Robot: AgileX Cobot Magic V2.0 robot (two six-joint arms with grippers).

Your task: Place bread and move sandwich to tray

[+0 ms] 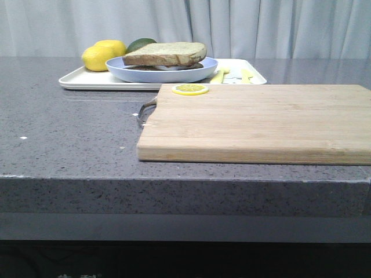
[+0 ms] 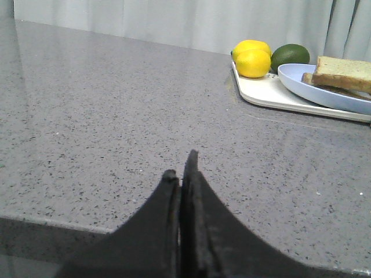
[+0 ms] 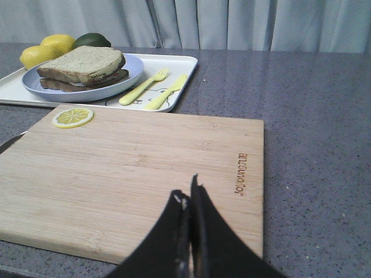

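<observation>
Nearest, both black grippers sit with fingers pressed together and hold nothing: the left gripper (image 2: 181, 168) over bare speckled grey stone countertop (image 1: 69, 139), the right gripper (image 3: 188, 194) over the near edge of the pale rectangular wooden cutting board (image 3: 145, 174). Burnt-in lettering runs along the board's right side, too small and turned to read. A metal handle at the board's left end is mostly hidden. A yellow lemon slice (image 1: 190, 89) lies on the board's far left corner; otherwise its surface is bare. Open counter spreads left of the board. Beyond it, just past its far edge, lies the shallow cream-white rectangular tray (image 1: 78, 81). On the tray sits the round pale-blue plate (image 1: 124, 72) carrying the sandwich (image 3: 82, 68), its thick tan brown-crusted bread (image 1: 165, 53) on top; the filling is barely visible. A pale yellow plastic fork (image 3: 143, 87) and knife (image 3: 167, 92) lie beside the plate. Behind it are two yellow lemons (image 1: 103, 55) and a dark green avocado (image 2: 290, 56), partly hidden.
</observation>
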